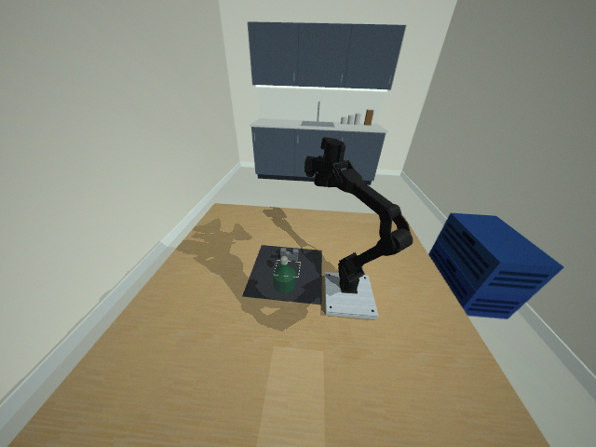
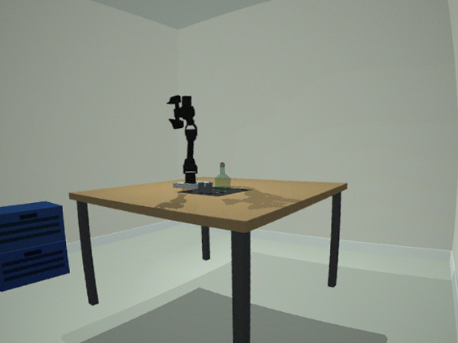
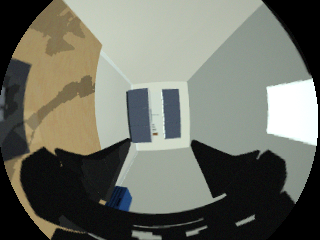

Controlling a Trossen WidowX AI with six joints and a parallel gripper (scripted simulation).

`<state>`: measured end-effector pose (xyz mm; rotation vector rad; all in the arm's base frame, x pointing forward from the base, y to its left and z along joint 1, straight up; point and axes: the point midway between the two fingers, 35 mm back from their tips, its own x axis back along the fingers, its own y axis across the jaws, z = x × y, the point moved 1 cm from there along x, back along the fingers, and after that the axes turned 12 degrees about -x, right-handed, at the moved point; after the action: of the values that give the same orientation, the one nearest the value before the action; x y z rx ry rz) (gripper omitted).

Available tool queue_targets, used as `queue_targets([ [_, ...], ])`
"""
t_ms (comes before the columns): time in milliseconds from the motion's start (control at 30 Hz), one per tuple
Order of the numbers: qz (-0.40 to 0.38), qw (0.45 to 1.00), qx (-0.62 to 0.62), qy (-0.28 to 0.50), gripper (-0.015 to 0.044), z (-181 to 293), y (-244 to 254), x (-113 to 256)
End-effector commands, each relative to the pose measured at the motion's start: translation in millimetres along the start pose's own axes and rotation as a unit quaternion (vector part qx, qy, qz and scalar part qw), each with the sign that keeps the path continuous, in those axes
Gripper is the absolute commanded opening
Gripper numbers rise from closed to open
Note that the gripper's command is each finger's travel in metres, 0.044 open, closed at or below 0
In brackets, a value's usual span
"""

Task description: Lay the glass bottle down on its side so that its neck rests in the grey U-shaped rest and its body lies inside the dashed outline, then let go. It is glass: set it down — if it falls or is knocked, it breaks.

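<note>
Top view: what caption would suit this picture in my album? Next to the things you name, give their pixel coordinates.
Green bottle (image 1: 284,281) (image 2: 223,182) upright on a dark mat (image 1: 310,291) (image 2: 239,191), open gripper (image 1: 308,166) (image 2: 169,112) (image 3: 162,143) raised away from it.

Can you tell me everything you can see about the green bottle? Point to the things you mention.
The bottle (image 1: 284,281) (image 2: 223,182) is see-through green and looks like glass. It has a wide round body, sloping shoulders, a thin neck and a greyish round top. It stands upright on the dark mat (image 1: 254,289), near the white base plate (image 1: 351,307). From above, it partly covers the dashed outline (image 1: 300,269). The gripper is open and well away from it, so no finger touches it. I can't tell if anything is inside.
</note>
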<state>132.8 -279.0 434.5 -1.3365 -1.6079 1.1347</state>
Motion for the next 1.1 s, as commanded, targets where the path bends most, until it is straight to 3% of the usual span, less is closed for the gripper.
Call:
queue_targets([
  [0, -0.104, 0.991, 0.036, -0.076, 0.0440, -40.7, 57.3, 11.1],
  [233, -0.263, 0.937, 0.114, -0.199, 0.0440, -95.2, 142.5, 65.0],
  [400, -0.367, 0.868, 0.181, -0.282, 0.0440, -117.6, 196.8, 125.8],
  [800, -0.534, 0.650, 0.360, -0.403, 0.0440, -90.8, 273.3, 280.6],
  [1067, -0.577, 0.601, 0.412, -0.369, 0.0440, -89.0, 289.5, 288.5],
])
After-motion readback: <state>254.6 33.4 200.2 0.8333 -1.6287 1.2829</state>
